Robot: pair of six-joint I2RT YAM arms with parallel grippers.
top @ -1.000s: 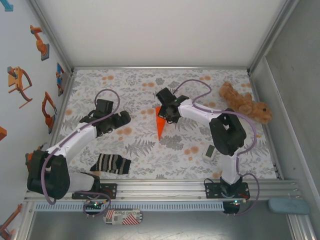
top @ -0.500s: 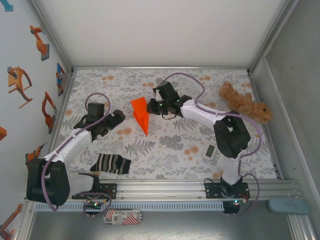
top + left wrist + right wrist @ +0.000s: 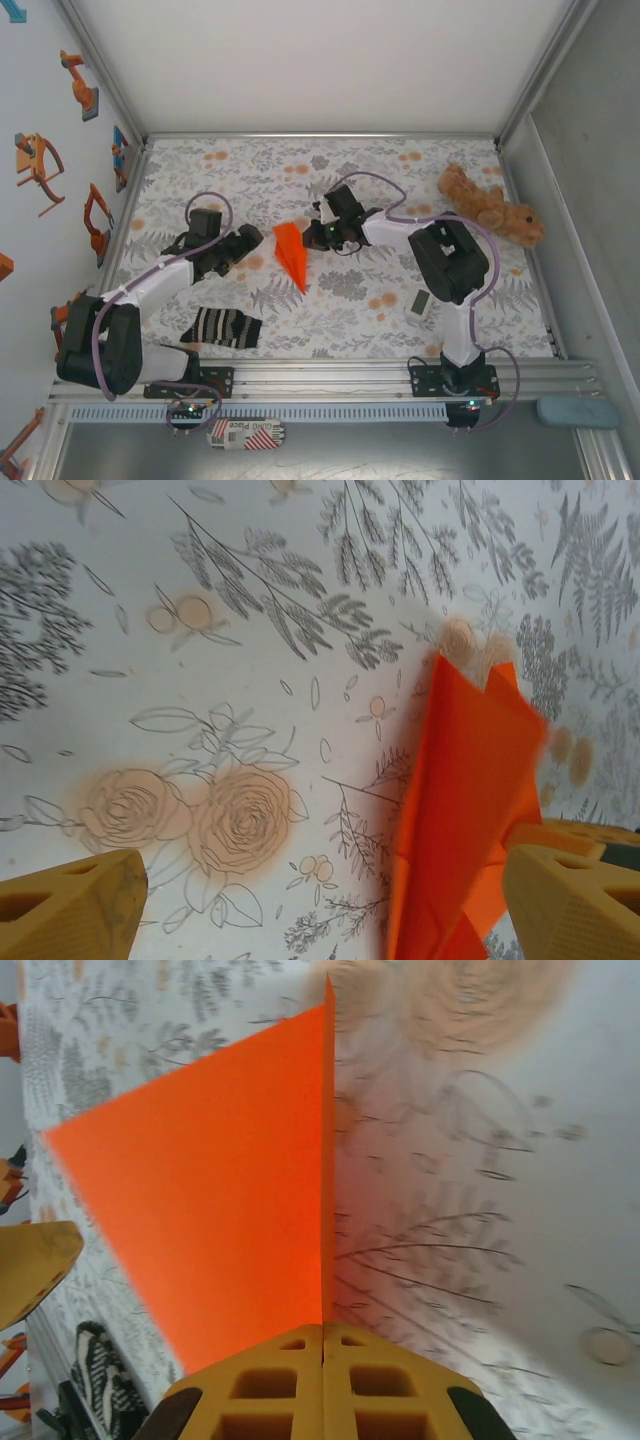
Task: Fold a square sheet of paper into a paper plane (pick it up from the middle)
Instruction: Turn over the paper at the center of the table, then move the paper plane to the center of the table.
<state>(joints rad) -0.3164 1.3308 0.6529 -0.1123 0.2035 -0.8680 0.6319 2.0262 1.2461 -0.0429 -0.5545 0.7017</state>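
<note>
Late fold: holding bright orange creased paper plane (image 3: 230, 1190) clamped in right fingers (image 3: 280, 1380), just beside spread left fingers (image 3: 70, 905); next, likely closing those on its wing.

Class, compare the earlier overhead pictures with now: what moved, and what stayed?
The right end effector, shut on the paper plane, carried it left toward the left end effector, then eased back a little. The left end effector stayed open, barely shifting. The sock and plush toy stayed put.
</note>
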